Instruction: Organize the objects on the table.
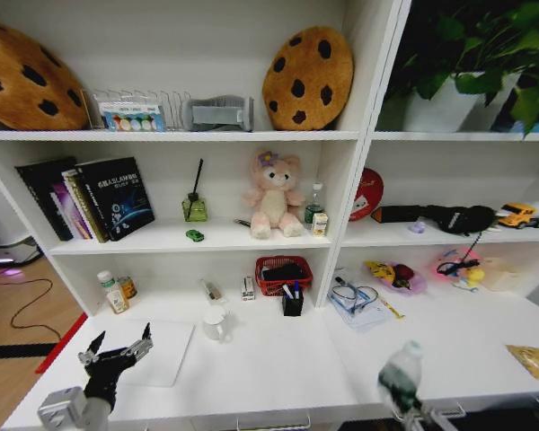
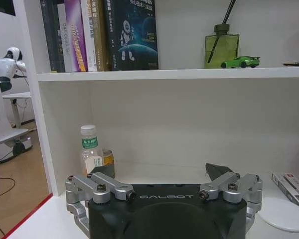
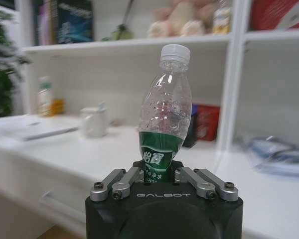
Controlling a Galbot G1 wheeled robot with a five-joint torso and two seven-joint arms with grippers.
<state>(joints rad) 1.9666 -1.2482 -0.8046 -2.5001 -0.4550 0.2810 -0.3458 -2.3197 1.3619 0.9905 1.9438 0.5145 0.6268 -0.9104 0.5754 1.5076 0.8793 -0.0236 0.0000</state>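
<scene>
My right gripper (image 1: 404,406) hangs over the table's (image 1: 278,368) front edge, shut on the green-labelled lower part of a clear plastic bottle (image 1: 400,373) that it holds upright; the right wrist view shows the bottle (image 3: 165,119) rising from that gripper (image 3: 159,175). My left gripper (image 1: 119,348) is open over the near left corner, beside the white board (image 1: 157,352); in its own view this gripper (image 2: 164,188) holds nothing. A tiny green toy car (image 1: 195,235) sits on the middle shelf, also seen as the car (image 2: 240,62). Pens stand in a black holder (image 1: 293,300). A tan packet (image 1: 529,359) lies far right.
A white mug (image 1: 216,323), two small bottles (image 1: 115,292), a red basket (image 1: 283,274) and a stack of papers with cables (image 1: 359,303) stand at the back of the table. Shelves above hold books (image 1: 94,199), a pink plush bunny (image 1: 271,196) and cookie cushions (image 1: 307,65).
</scene>
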